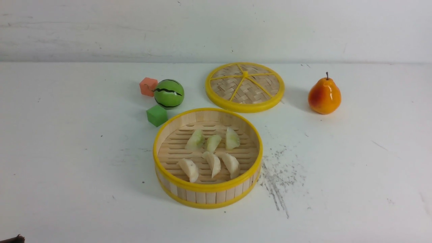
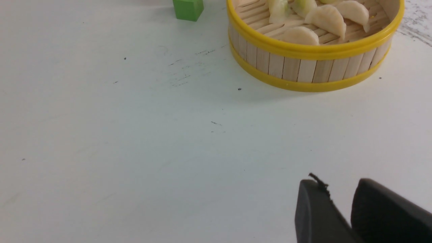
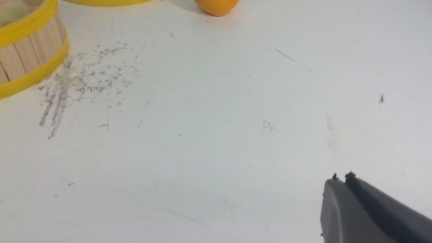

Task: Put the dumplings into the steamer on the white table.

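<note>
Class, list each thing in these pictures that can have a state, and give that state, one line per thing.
Round bamboo steamer with yellow rims: uncovered, upright on the table.
Six crescent dumplings: all inside the steamer.
Flat woven lid with yellow rim: off, lying behind the steamer.
Left gripper: slightly open, empty.
Right gripper: shut, empty.

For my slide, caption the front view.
Six dumplings sit inside the steamer; its lid lies behind on the white table.
</note>
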`<state>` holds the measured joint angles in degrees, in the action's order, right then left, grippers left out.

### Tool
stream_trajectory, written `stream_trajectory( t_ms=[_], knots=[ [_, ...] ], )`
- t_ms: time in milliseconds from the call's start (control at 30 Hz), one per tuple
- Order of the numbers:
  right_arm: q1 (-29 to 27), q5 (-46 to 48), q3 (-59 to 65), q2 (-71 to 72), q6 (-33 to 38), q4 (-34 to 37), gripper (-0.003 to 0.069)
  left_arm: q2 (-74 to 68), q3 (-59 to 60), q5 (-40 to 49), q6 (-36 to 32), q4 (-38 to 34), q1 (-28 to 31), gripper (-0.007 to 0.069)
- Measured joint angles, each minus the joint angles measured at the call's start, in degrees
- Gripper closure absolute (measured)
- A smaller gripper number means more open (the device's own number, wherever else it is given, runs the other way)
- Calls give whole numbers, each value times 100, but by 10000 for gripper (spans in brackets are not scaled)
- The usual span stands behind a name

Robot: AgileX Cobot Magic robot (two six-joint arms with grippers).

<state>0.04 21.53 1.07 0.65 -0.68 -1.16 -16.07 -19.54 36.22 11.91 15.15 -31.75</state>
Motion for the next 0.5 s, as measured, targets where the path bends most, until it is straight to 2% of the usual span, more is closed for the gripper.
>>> stream_trajectory(
  t_ms=[500],
  knots=[
    [0, 0, 0, 0, 0, 0, 623, 0, 0, 0, 0, 0, 0, 449]
  ],
)
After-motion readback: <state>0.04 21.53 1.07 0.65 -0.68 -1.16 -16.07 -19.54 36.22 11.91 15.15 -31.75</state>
